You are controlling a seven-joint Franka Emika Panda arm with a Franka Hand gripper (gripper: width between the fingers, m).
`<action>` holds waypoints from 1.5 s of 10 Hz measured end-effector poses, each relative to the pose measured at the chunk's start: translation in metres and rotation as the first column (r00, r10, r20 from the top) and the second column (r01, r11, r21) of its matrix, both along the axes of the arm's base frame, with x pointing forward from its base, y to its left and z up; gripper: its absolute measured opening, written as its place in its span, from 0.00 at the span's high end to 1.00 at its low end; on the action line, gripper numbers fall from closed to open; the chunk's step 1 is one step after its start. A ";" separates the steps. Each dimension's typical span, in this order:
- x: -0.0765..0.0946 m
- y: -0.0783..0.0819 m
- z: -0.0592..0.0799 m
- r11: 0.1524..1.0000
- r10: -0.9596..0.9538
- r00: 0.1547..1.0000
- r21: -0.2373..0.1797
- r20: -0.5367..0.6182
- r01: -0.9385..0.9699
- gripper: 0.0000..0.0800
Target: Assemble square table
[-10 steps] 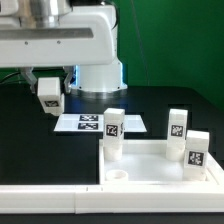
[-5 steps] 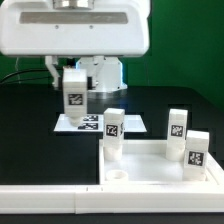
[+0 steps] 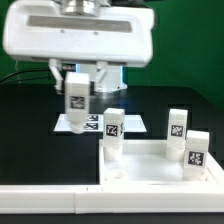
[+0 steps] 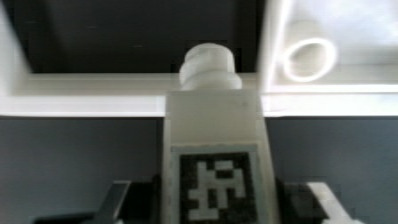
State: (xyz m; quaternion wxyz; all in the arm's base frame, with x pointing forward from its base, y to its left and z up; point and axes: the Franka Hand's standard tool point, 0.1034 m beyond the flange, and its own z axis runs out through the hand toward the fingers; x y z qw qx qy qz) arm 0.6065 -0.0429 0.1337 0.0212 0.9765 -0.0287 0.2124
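The square table's white slab [image 3: 160,170] lies upside down at the exterior view's right, with three tagged legs [image 3: 113,126] [image 3: 177,125] [image 3: 195,150] standing in its corners. Its near left corner hole [image 3: 118,174] holds nothing. My gripper [image 3: 76,100] hangs in the air left of the slab, above the marker board [image 3: 92,124], shut on a fourth white leg [image 3: 75,92]. In the wrist view the leg [image 4: 214,125] fills the middle, tag toward the camera, its round peg [image 4: 208,65] pointing away between my fingers [image 4: 322,196]. A round hole [image 4: 311,60] of the slab shows beyond it.
A long white rail [image 3: 50,190] runs along the front edge of the black table, against the slab's near left corner. The robot's white base [image 3: 100,75] stands behind the marker board. A green wall closes the back.
The arm has carried the leg from the far left toward the slab, turning it upright. In the last half second it shifted only slightly rightward.
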 end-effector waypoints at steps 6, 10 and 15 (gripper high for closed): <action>0.025 0.073 -0.017 0.988 -0.133 0.988 0.092 0.083 0.125 0.64; 0.022 0.025 -0.012 0.991 -0.131 0.971 0.019 0.202 0.130 0.64; 0.024 0.039 -0.031 0.993 -0.121 0.971 0.024 0.206 0.118 0.64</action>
